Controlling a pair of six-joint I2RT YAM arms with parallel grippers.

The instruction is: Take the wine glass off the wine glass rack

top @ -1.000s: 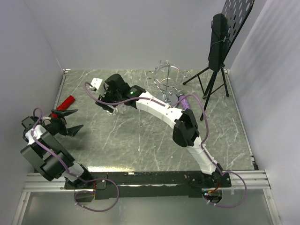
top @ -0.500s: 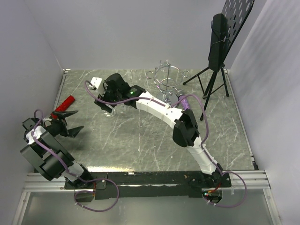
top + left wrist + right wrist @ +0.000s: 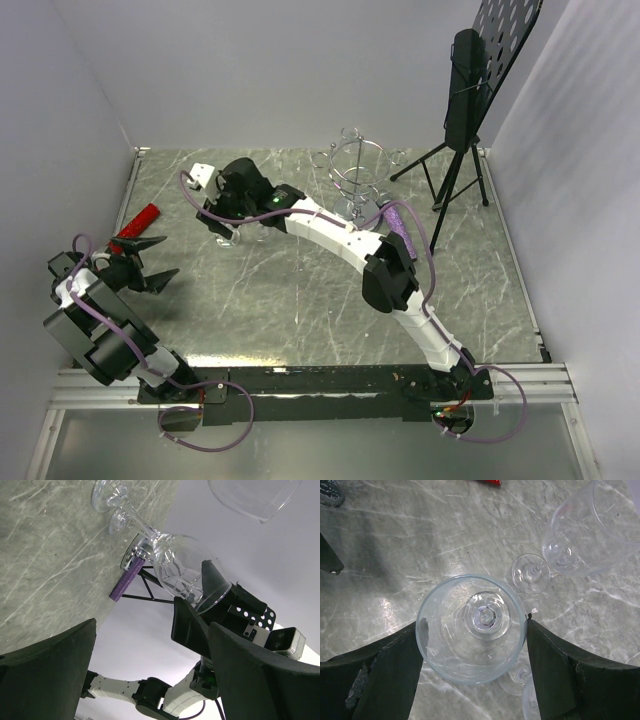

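Right claw [image 3: 472, 647] clasps a clear, round-bowled wine glass [image 3: 470, 592] (rim up) — left claw [image 3: 165, 255] spread wide.

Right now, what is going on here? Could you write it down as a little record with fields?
Held item: wine glass, upright, gripped around the bowl
Holder: right gripper, shut on it
Idle arm: left gripper, open and empty, beside a red object
Wine glass rack: far side of the table; the held glass is already off it
Nearby: other clear glasses on the table
Foot touching table: cannot tell
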